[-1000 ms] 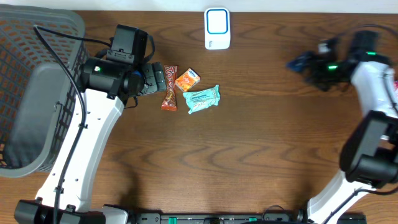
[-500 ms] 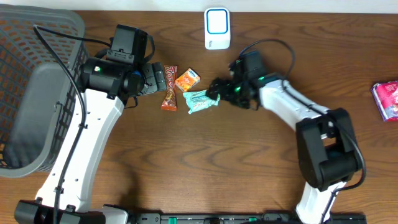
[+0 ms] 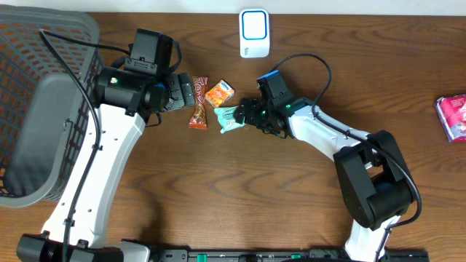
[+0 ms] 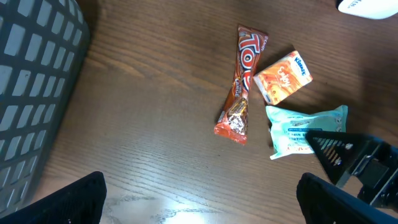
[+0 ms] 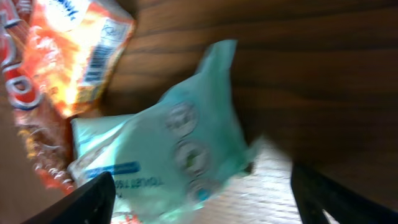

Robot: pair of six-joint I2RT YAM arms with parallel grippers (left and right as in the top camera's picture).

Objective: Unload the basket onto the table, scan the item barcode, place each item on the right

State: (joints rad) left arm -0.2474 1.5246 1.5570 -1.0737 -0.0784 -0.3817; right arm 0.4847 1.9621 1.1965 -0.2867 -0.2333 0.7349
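Note:
Three items lie together at mid-table: a teal packet [image 3: 227, 120], an orange box [image 3: 219, 93] and a red snack bar [image 3: 198, 103]. The white scanner [image 3: 254, 33] stands at the back edge. My right gripper [image 3: 242, 115] is low over the teal packet's right end. In the right wrist view the teal packet [image 5: 180, 149] lies between the wide-apart fingers of that gripper [image 5: 205, 205], not clamped. My left gripper [image 3: 186, 92] is open beside the snack bar, with only bare wood between its fingers [image 4: 81, 199]. The left wrist view shows the teal packet [image 4: 298, 124] with the right gripper's black tips on its lower right edge.
A grey mesh basket [image 3: 29, 44] fills the left side of the table. A pink packet [image 3: 453, 116] lies at the far right edge. In the right wrist view the orange box [image 5: 81, 56] sits just beyond the teal packet, barcode side showing.
My right arm swept from the far right to the middle and has settled lower over the teal packet. The left arm has not moved.

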